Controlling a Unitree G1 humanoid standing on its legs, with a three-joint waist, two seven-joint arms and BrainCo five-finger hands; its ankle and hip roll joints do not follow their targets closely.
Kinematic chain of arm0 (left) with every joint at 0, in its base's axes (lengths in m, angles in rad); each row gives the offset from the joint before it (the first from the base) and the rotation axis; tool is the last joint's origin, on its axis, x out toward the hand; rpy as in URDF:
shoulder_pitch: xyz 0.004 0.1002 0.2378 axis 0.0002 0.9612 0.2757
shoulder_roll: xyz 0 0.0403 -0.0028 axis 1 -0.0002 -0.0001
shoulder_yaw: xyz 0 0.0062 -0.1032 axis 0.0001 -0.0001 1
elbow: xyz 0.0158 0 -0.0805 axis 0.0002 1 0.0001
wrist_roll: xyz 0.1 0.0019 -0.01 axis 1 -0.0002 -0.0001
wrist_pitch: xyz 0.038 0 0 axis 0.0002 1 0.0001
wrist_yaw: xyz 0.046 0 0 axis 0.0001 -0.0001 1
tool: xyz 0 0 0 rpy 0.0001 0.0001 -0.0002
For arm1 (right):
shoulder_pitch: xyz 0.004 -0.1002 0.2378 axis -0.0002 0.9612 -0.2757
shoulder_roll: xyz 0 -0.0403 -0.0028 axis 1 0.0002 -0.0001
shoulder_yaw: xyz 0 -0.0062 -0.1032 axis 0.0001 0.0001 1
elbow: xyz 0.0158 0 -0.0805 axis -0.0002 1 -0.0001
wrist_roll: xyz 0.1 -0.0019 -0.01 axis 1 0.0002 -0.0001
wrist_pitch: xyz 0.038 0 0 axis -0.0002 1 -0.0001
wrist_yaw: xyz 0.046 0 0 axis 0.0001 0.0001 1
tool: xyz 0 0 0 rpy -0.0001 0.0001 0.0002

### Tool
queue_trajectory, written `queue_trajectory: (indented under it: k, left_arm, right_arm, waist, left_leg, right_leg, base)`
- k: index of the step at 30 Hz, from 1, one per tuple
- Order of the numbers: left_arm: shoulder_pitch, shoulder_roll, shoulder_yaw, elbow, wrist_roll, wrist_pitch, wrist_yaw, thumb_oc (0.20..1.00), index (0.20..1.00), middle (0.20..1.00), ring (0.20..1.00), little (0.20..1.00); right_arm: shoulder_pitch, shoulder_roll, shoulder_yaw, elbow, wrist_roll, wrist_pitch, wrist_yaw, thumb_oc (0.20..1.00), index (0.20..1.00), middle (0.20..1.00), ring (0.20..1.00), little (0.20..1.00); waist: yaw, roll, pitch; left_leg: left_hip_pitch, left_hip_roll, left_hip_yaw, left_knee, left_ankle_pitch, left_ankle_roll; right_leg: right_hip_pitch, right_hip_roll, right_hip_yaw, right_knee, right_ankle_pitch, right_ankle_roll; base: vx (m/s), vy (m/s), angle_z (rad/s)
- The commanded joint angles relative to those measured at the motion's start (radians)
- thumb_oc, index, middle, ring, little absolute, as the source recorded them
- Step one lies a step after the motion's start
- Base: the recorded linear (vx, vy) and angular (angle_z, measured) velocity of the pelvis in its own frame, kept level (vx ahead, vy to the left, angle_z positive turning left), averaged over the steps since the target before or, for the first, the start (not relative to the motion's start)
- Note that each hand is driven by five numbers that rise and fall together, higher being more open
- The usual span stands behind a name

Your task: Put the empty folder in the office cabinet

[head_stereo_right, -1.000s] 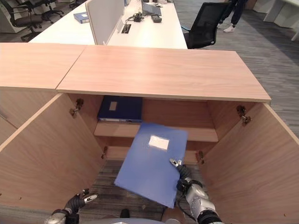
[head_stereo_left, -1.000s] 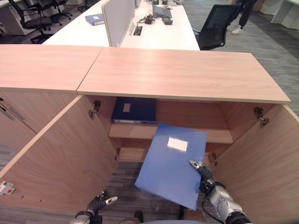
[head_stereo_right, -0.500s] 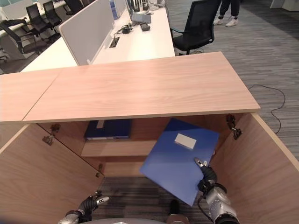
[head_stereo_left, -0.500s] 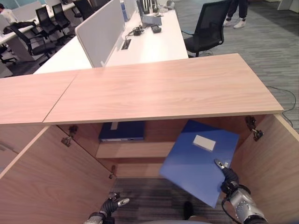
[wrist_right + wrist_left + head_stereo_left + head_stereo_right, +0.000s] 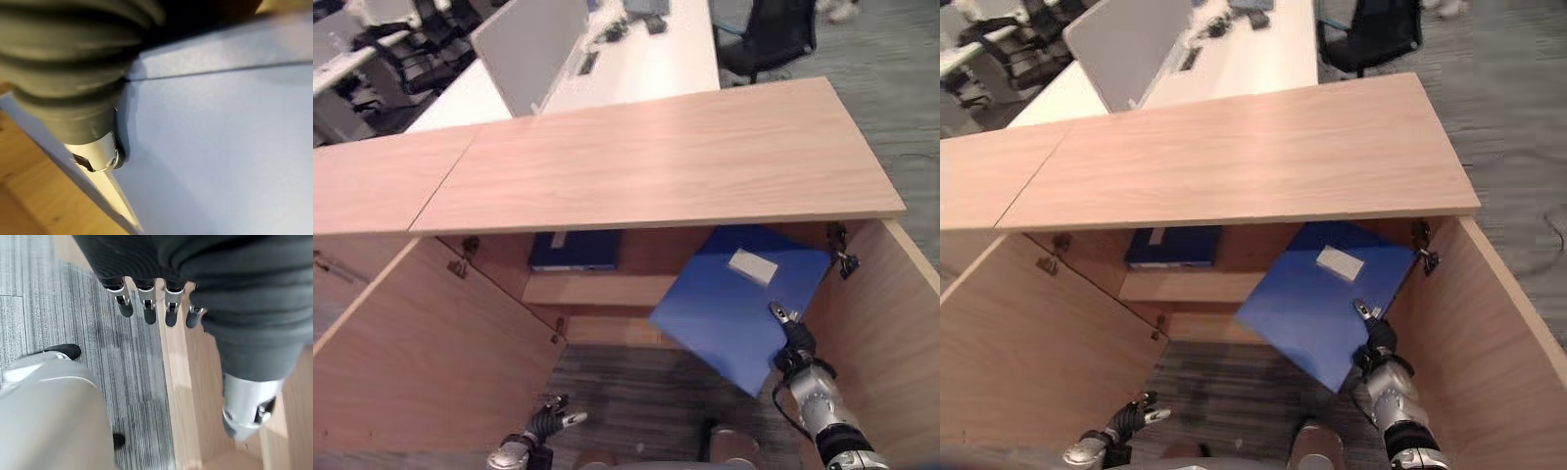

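1. Under the cabinet (image 5: pixel 666 157) top, a blue folder (image 5: pixel 734 304) tilts into the right side; right robot hand (image 5: pixel 793 348) pinches its right edge.
2. Stiff, light, slick; likely to swing; left robot hand (image 5: pixel 543 426) hangs relaxed, empty.

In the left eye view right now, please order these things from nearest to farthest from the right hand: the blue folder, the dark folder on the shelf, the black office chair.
1. The blue folder: held in the right hand, tilted at the cabinet's right side.
2. The dark folder: lying on the shelf, inside on the left.
3. The black office chair: far behind the cabinet, by the white desk.
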State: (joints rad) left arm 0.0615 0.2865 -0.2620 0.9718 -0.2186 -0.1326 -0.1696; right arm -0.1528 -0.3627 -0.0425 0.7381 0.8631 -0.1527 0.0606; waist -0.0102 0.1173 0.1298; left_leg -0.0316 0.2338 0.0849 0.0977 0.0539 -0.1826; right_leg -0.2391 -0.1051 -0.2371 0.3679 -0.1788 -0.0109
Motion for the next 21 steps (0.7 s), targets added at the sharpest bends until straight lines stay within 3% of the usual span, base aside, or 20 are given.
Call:
queue_trajectory:
  k: [1, 4, 7, 12, 21]
  left_arm:
    - [0.000, 0.015, -0.012, 0.000, 0.005, -0.028, 0.022, 1.000, 1.000, 1.000, 1.000, 1.000]
    - [0.008, 0.020, -0.032, -0.002, -0.001, -0.033, 0.051, 1.000, 1.000, 1.000, 1.000, 1.000]
    - [0.015, 0.029, -0.044, -0.003, -0.001, -0.030, 0.052, 1.000, 1.000, 1.000, 1.000, 1.000]
    - [0.009, 0.054, -0.097, -0.011, 0.001, -0.039, 0.068, 1.000, 1.000, 1.000, 1.000, 1.000]
    - [-0.050, 0.088, -0.176, -0.051, -0.031, -0.051, 0.079, 1.000, 1.000, 1.000, 1.000, 1.000]
  right_arm:
    - [-0.092, 0.042, -0.001, -0.105, 0.054, -0.120, -0.061, 0.200, 0.200, 0.200, 0.200, 0.200]
    - [-0.177, 0.066, 0.030, -0.060, 0.071, -0.138, -0.089, 0.200, 0.200, 0.200, 0.200, 0.200]
    - [-0.228, 0.094, 0.021, -0.026, 0.114, -0.151, -0.111, 0.200, 0.200, 0.200, 0.200, 0.200]
    - [-0.390, 0.116, -0.010, 0.064, 0.220, -0.182, -0.155, 0.200, 0.200, 0.200, 0.200, 0.200]
    - [-0.676, 0.048, -0.073, 0.266, 0.365, -0.188, -0.179, 0.200, 0.200, 0.200, 0.200, 0.200]
  waist:
    - [0.040, -0.017, 0.005]
    - [0.064, 0.000, 0.007]
    - [0.072, 0.015, 0.005]
    - [0.094, 0.024, 0.002]
    - [0.135, 0.038, 0.029]
  left_leg:
    - [-0.046, -0.036, -0.089, -0.111, 0.078, -0.008]
    - [-0.060, -0.045, -0.161, -0.158, 0.090, -0.013]
    - [-0.042, -0.039, -0.151, -0.167, 0.090, -0.015]
    - [-0.012, -0.072, -0.137, -0.185, 0.061, 0.004]
    - [-0.042, -0.125, -0.132, -0.185, 0.039, 0.037]
  right_leg:
    - [0.273, -0.034, 0.040, -0.455, 0.190, 0.148]
    - [0.293, -0.016, 0.089, -0.455, 0.169, 0.148]
    - [0.302, -0.015, 0.108, -0.455, 0.169, 0.147]
    - [0.294, -0.040, 0.130, -0.455, 0.183, 0.159]
    - [0.235, -0.101, 0.147, -0.448, 0.212, 0.192]
  base:
    - [0.18, 0.067, 0.42]
    - [0.17, 0.067, 0.01]
    - [0.12, 0.094, -0.47]
    - [0.07, 0.124, -0.25]
    - [-0.01, 0.112, -0.06]
